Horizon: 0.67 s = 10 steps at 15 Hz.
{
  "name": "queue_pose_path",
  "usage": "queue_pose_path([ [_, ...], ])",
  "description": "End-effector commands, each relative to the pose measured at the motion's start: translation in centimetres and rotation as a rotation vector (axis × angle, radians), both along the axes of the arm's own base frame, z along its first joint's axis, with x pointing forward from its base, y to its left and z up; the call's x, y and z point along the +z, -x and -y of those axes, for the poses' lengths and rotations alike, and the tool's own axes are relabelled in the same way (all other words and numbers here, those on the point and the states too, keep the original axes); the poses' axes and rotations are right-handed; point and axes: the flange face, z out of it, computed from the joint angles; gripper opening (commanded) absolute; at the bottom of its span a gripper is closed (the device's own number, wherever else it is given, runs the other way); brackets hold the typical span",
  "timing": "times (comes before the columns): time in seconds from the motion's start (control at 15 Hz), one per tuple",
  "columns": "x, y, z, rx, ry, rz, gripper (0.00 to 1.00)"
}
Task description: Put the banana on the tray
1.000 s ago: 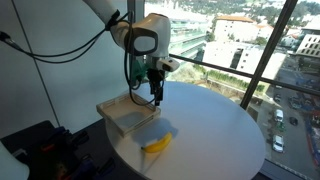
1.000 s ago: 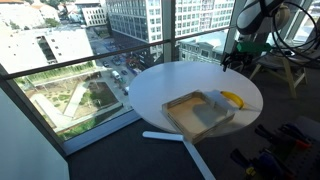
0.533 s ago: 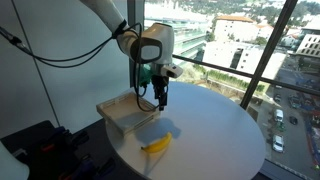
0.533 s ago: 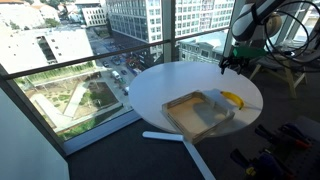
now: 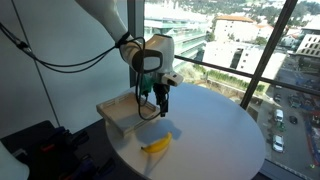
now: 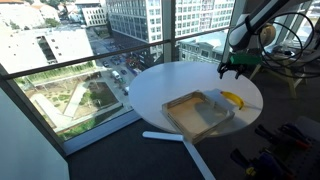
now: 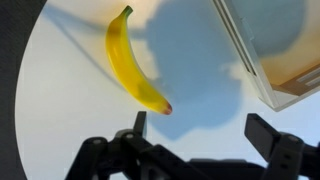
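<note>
Moved: gripper (image 5: 160,106) has come down lower over the table (image 5: 225,135) than a second ago.
Gripper: jaws spread wide, holding nothing, hovering above the banana (image 7: 130,62).
Banana: lying on the white table, just beside the tray (image 7: 245,55), outside its rim.
Tray: square, wooden, at the table's edge.

Banana (image 5: 155,144) (image 6: 232,99) (image 7: 133,65): one, small, yellow, gently curved, with a green stem tip and a brownish blossom end. It is laid flat on its side on the round white table (image 5: 220,130), outside the tray, near one tray corner but apart from it.

Tray (image 5: 105,112) (image 6: 180,128) (image 7: 240,50): one, square, shallow, tan wood, low raised rim, pale flat bottom. It is set level at the table's edge, and nothing is held in it.
</note>
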Motion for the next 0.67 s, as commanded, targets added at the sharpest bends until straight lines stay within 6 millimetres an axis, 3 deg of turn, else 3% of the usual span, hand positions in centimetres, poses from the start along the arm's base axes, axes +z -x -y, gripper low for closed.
queue_pose_path([
  [0.0, -1.0, -0.5, 1.0, -0.037, -0.001, -0.009, 1.0],
  [0.6, -4.0, 0.5, 3.4, -0.044, 0.015, -0.068, 1.0],
])
